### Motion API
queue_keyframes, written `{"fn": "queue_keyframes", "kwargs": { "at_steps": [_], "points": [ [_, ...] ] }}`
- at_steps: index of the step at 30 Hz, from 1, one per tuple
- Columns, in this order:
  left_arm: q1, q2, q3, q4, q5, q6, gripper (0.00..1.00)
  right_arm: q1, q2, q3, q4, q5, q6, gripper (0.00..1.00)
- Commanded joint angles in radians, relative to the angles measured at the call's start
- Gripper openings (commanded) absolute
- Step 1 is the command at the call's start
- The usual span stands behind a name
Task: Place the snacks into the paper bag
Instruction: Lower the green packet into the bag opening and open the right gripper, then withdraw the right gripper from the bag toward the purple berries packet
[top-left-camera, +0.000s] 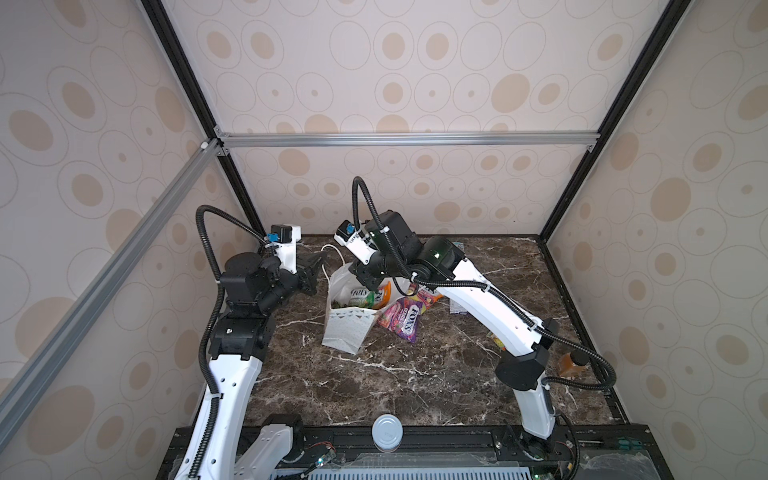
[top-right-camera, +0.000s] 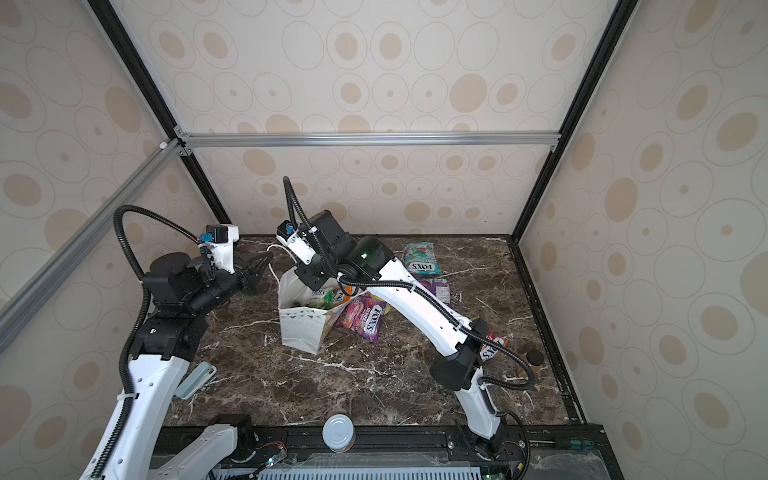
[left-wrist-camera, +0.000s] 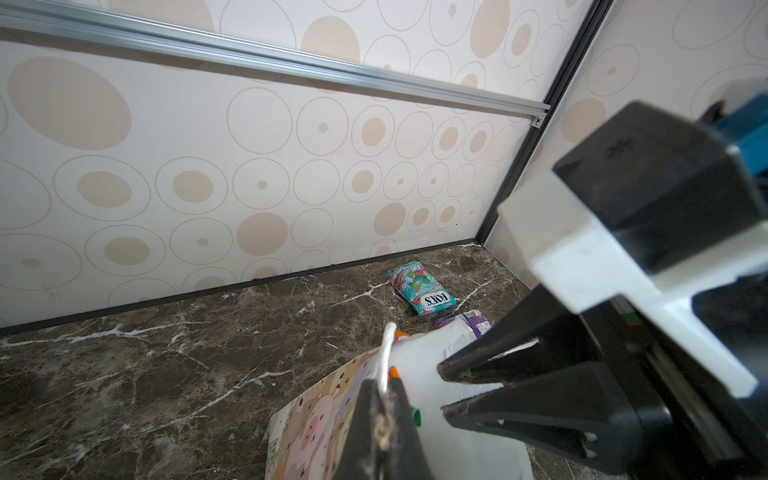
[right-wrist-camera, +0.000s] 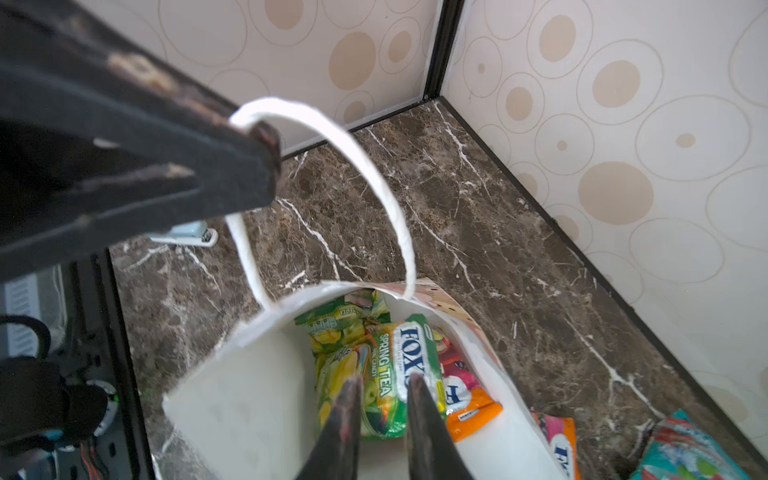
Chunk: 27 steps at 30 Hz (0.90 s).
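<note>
The white paper bag (top-left-camera: 347, 330) (top-right-camera: 302, 330) stands mid-table with its mouth held wide. My left gripper (left-wrist-camera: 384, 415) (top-left-camera: 315, 266) is shut on its white cord handle (right-wrist-camera: 374, 174). My right gripper (right-wrist-camera: 384, 395) (top-left-camera: 365, 286) is inside the bag's mouth, open. Its fingers stand apart just above a green snack (right-wrist-camera: 365, 374) that lies in the bag beside an orange one (right-wrist-camera: 465, 403). Outside the bag lie a magenta snack (top-left-camera: 401, 318) (top-right-camera: 363, 318), a teal one (top-right-camera: 422, 257) (left-wrist-camera: 419, 289), a purple one (top-right-camera: 440, 289) and an orange one (top-right-camera: 492, 345) by the right arm.
A white round cap (top-left-camera: 387, 432) sits at the table's front edge. An amber bottle (top-right-camera: 534, 359) stands at the right wall. A pale blue-green object (top-right-camera: 195, 380) lies near the left arm's base. Walls close in the back and both sides.
</note>
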Motion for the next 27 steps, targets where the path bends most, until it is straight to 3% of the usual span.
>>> {"fn": "queue_keyframes", "kwargs": {
  "at_steps": [1,6,19,27],
  "points": [
    [0.007,-0.012,0.008,0.043,0.016,-0.006,0.0,0.007,-0.009,0.027,-0.005,0.02,0.0,0.27],
    [0.011,-0.026,0.006,0.046,0.012,-0.009,0.0,0.006,-0.061,0.009,-0.016,0.045,0.015,0.34],
    [0.018,-0.024,0.009,0.04,-0.003,-0.007,0.0,0.002,-0.314,-0.254,0.038,0.183,0.06,0.34],
    [0.021,-0.027,0.01,0.037,0.0,-0.008,0.0,0.002,-0.537,-0.554,0.129,0.278,0.116,0.34]
  ]
}}
